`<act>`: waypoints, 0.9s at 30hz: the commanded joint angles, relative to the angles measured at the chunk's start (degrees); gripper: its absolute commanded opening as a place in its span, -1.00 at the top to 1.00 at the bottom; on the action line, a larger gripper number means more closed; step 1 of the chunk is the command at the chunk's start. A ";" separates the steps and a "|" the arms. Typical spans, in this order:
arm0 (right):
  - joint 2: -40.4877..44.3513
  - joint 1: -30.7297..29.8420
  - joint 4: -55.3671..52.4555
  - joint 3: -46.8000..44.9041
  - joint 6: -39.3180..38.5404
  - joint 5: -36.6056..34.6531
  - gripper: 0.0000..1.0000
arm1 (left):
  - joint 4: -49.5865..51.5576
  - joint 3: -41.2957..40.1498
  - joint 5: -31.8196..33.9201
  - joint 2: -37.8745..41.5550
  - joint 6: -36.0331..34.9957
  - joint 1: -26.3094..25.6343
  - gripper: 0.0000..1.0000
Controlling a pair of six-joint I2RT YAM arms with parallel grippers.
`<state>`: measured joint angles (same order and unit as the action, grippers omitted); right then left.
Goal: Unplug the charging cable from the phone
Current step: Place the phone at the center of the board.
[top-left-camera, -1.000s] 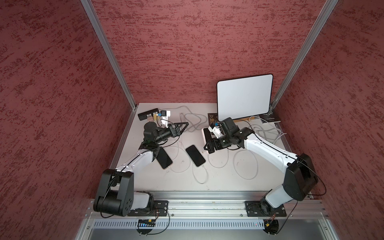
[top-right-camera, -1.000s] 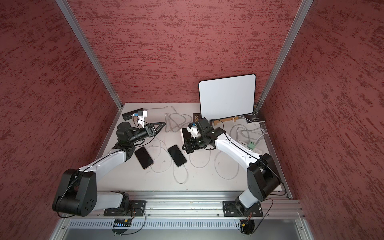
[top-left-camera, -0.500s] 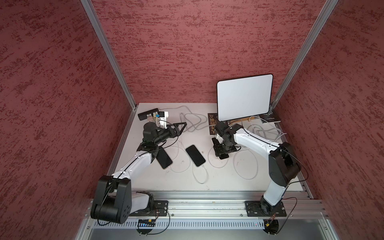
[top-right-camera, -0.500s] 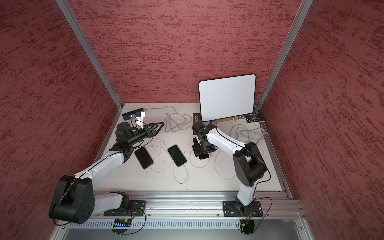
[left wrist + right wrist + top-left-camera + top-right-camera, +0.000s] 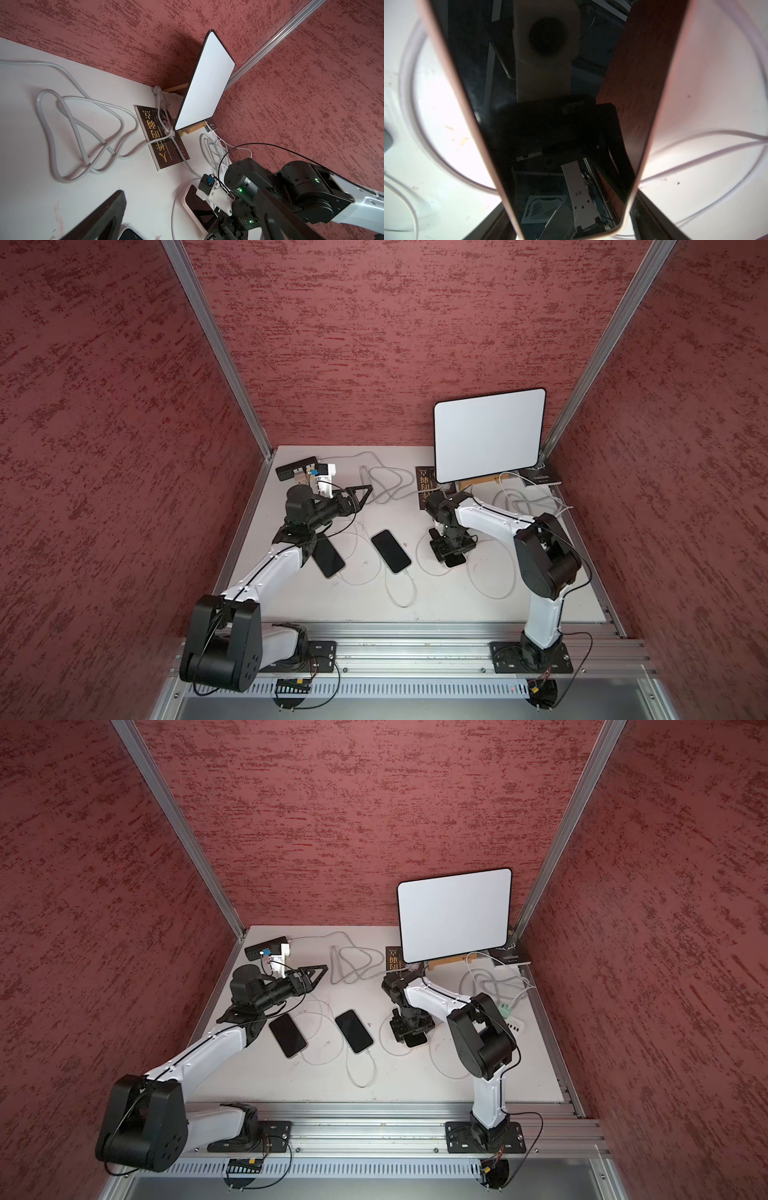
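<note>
Glossy glass phone (image 5: 550, 124), matt white table (image 5: 457, 605), rough red walls (image 5: 374, 344), ribbed metal rail (image 5: 415, 655).

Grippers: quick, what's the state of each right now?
Left gripper: open, holding nothing.
Right gripper: jaws closed on the phone, across its width.

Bare table (image 5: 332, 610) is left along the near edge; behind, passage is narrowed by looped cables (image 5: 384, 485), a phone (image 5: 390, 551) and an upright panel (image 5: 488, 435).
</note>
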<state>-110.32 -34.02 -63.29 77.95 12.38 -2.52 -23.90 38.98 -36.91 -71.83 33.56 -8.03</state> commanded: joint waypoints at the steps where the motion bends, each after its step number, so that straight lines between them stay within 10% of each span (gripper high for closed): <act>1: -0.85 -0.17 -0.62 1.00 -0.34 -2.16 0.31 | 0.76 0.00 1.07 1.46 -1.29 0.21 -1.00; 27: 5.49 -3.77 3.54 2.60 -1.95 0.68 -0.96 | 6.53 -2.59 13.86 8.46 -0.31 3.10 -1.00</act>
<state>-107.50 -35.59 -62.04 78.37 11.33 -2.85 -18.35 37.34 -25.65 -64.53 32.73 -5.78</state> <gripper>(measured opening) 0.980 0.998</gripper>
